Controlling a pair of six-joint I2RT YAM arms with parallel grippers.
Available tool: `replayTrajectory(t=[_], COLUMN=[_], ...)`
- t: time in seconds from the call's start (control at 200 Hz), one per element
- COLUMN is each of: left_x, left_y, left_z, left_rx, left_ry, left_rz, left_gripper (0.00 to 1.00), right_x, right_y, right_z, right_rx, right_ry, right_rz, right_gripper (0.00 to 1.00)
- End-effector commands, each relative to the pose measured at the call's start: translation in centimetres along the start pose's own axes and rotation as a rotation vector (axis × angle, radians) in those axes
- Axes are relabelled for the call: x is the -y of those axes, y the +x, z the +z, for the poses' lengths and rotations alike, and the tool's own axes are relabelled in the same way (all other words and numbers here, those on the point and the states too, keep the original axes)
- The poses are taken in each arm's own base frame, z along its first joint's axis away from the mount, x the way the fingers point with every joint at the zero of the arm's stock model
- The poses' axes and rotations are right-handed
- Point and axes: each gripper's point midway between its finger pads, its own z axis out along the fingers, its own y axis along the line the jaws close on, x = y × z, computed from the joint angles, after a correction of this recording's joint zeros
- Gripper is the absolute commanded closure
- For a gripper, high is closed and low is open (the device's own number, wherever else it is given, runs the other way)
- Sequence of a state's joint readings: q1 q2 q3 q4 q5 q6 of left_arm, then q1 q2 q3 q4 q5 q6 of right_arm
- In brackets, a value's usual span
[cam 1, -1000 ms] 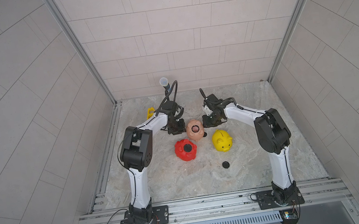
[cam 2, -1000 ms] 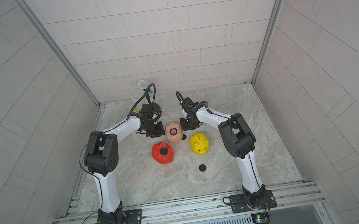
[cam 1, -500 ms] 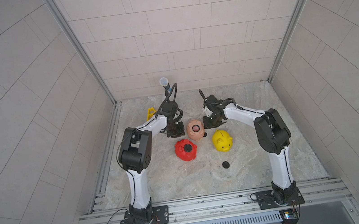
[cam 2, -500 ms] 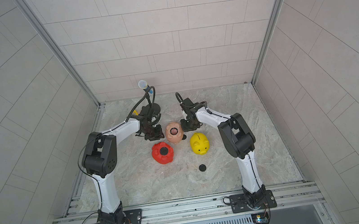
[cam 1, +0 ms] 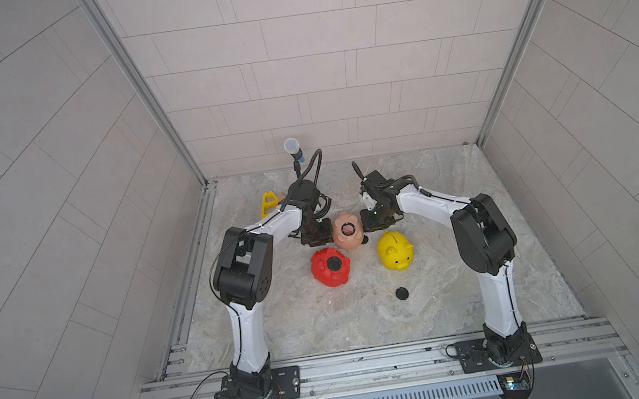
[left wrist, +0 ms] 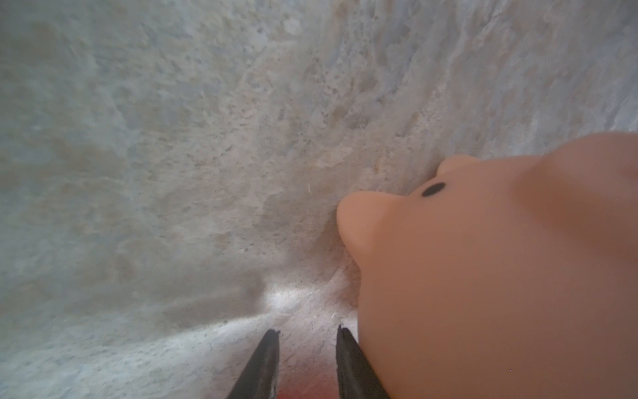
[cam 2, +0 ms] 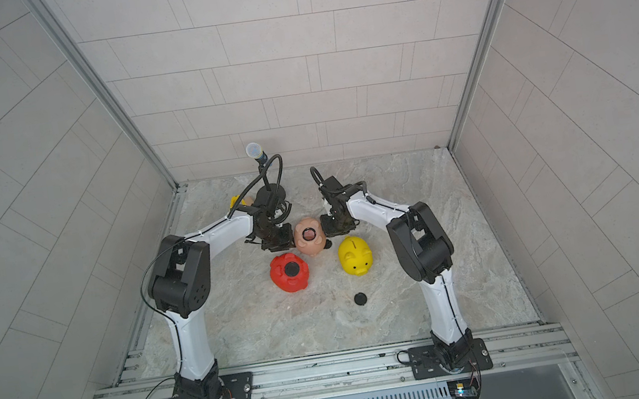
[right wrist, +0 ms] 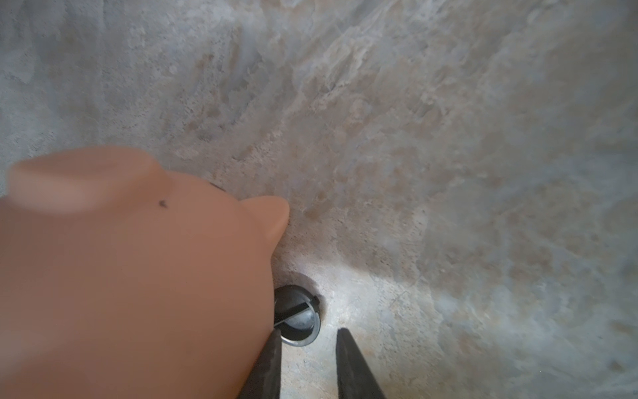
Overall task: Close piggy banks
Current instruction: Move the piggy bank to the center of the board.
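Red pig is plugged; pink pig lies belly-up on the desk, hole open, plug beside it, between left hand and right hand, both slightly parted, empty. Yellow pig hides its belly.

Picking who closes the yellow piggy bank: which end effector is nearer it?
Right. The right end effector is just behind the yellow piggy bank; the left end effector is across the peach piggy bank from it.
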State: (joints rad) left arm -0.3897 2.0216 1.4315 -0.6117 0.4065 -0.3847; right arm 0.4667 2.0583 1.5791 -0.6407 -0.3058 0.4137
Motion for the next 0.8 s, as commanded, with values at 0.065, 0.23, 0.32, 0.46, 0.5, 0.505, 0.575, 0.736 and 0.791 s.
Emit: replayTrajectory(t=[0.065, 0.23, 0.32, 0.46, 0.5, 0.505, 0.575, 0.736, 0.791], left_x=[1.1, 1.8, 2.0, 2.0, 2.1, 2.1, 2.2, 2.5, 2.6], left_y=[-0.4, -0.8, -1.1, -1.8, -2.0, -2.0, -2.5, -3.6, -4.0], left_z=[0.1, 0.2, 0.2, 0.4, 0.5, 0.5, 0.6, 1.0, 1.2], left_rx=[0.0, 0.005, 0.009, 0.01, 0.01, 0.008, 0.012, 0.014, 0.014], left_ry=[0.009, 0.014, 0.014, 0.004, 0.004, 0.004, 0.003, -0.003, -0.001], left_rz=[0.025, 0.032, 0.036, 0.036, 0.038, 0.037, 0.038, 0.04, 0.04], left_gripper=[0.67, 0.67, 0.67, 0.67, 0.67, 0.67, 0.67, 0.67, 0.67], right_x=[0.0, -0.5, -0.7, -0.9, -1.0, -1.1, -1.1, -0.8, -0.8], right_y=[1.0, 0.4, 0.1, -0.6, -0.8, -0.8, -1.2, -2.0, -2.4], right_z=[0.9, 0.7, 0.7, 0.7, 0.7, 0.6, 0.7, 1.1, 1.2], right_rx=[-0.05, -0.04, -0.038, -0.028, -0.025, -0.025, -0.023, -0.018, -0.014], right_ry=[0.012, 0.001, -0.005, -0.009, -0.01, -0.01, -0.009, -0.006, -0.009], right_rz=[-0.018, -0.018, -0.018, -0.018, -0.019, -0.019, -0.02, -0.007, -0.006], right_gripper=[0.71, 0.71, 0.72, 0.72, 0.72, 0.72, 0.72, 0.72, 0.72])
